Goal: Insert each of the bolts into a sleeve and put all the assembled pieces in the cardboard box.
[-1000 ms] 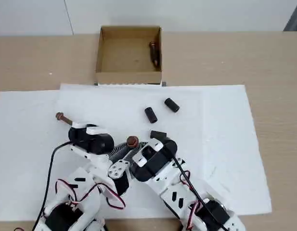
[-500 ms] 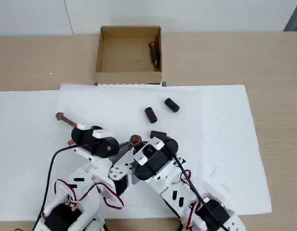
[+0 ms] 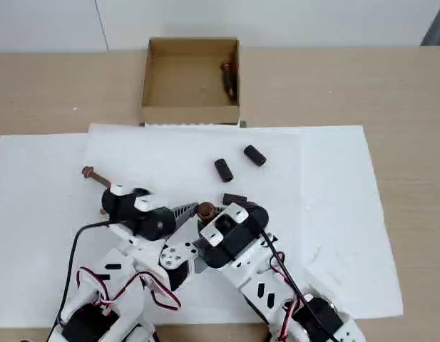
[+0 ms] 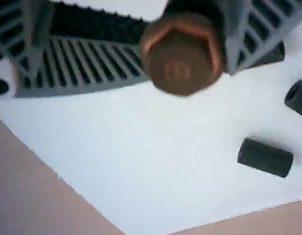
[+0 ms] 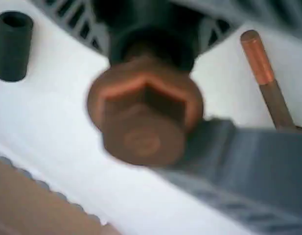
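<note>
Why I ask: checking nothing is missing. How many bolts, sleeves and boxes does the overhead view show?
Bolts: 3 (boxed bolt, held bolt, loose bolt); a half-hidden brown bit may be a fourth.
Sleeves: 4 (boxed sleeve, loose sleeve, second loose sleeve, sleeve by the held bolt).
Cardboard box: 1.
Total: 8.

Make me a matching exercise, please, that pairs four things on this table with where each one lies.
Things: 1 cardboard box; 2 assembled piece; 3 loose bolt; 4 two loose sleeves.
Places: A alone on the white paper, left in the high view; B on the bare table behind the paper; C inside the box; D side by side mid-paper.
Pairs: 1-B; 2-C; 3-A; 4-D.
</note>
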Available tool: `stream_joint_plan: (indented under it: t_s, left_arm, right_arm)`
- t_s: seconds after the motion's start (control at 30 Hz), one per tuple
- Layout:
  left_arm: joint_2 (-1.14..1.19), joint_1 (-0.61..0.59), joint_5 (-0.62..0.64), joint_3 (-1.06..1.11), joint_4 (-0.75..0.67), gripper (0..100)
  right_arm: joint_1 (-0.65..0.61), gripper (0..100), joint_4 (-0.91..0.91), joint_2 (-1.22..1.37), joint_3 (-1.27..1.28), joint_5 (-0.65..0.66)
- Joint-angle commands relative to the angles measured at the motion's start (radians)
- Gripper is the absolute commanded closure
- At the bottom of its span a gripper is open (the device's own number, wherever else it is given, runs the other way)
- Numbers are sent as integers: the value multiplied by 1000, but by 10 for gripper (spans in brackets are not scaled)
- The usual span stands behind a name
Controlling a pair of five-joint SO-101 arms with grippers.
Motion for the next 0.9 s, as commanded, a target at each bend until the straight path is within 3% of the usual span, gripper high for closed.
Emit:
stream_joint_plan:
  t_s: [0.0,0.17,0.5,0.73,0.87]
  left_arm:
    - [-8,0,-48,-31,-44,840]
    - [-8,0,-49,-25,-44,919]
    - [-6,-118,-52,-25,-40,810]
    - [-8,-121,-52,-27,-41,806]
    - [-8,-196,-71,-28,-44,809]
  right_arm:
    - [-4,996,-24,2,-11,9]
    - [-4,996,-24,2,-11,9]
    - [-4,996,-25,2,3,11]
    - [-4,996,-25,2,15,11]
    - [16,996,-25,2,8,11]
